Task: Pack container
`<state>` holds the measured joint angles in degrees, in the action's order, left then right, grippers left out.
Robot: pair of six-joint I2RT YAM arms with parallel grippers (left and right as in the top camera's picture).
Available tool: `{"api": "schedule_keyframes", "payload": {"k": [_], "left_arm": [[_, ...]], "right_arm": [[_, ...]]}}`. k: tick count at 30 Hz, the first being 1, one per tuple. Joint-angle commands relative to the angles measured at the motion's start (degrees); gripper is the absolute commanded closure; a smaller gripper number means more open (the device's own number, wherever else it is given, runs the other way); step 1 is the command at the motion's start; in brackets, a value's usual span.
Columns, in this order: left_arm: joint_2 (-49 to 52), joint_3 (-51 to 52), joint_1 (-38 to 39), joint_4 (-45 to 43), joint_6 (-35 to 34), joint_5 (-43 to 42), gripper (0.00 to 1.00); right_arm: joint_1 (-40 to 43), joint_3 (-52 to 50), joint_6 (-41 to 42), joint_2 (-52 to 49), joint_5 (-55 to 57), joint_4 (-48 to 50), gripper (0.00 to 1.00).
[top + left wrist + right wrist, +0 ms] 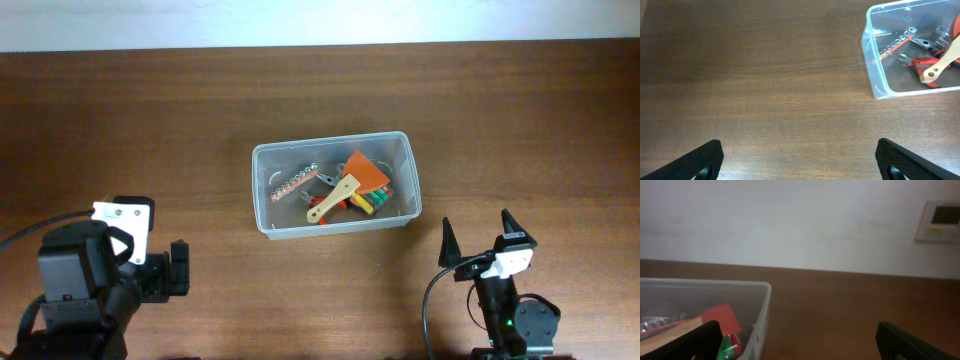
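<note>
The container (262,192), a clear plastic bin, stands at the middle of the wooden table. Inside lie a wooden-handled scraper with an orange blade (347,186), a rail of sockets (291,184), red-handled pliers (326,179) and small green and yellow tools (378,201). My left gripper (178,268) is at the lower left, far from the bin, open over bare wood (799,150). The container (874,75) shows at the upper right of the left wrist view. My right gripper (478,232) stands open just right of the bin's near right corner (797,330), the bin wall (763,311) to its left.
A white wall runs behind the table's far edge (320,45), with a wall panel (939,221) on it. Bare brown tabletop (130,130) lies left, right and in front of the bin.
</note>
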<state>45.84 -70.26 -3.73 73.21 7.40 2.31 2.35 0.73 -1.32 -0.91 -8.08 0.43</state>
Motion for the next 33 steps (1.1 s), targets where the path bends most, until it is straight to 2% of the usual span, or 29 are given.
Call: {"api": "schedule_keyframes", "payload": {"k": [1,3,33], "left_arm": [[-0.28,0.00,-0.20,-0.09,-0.70,-0.66,0.01],[-0.28,0.00,-0.20,-0.09,-0.70,-0.66,0.01],[-0.28,0.00,-0.20,-0.09,-0.70,-0.66,0.01]], "right_arm": [[-0.46,-0.42,0.07,0.72,2.14,-2.08,0.01],[-0.46,-0.42,0.07,0.72,2.21,-4.66,0.01],[-0.46,-0.42,0.07,0.55,2.34,-4.33,0.01]]}}
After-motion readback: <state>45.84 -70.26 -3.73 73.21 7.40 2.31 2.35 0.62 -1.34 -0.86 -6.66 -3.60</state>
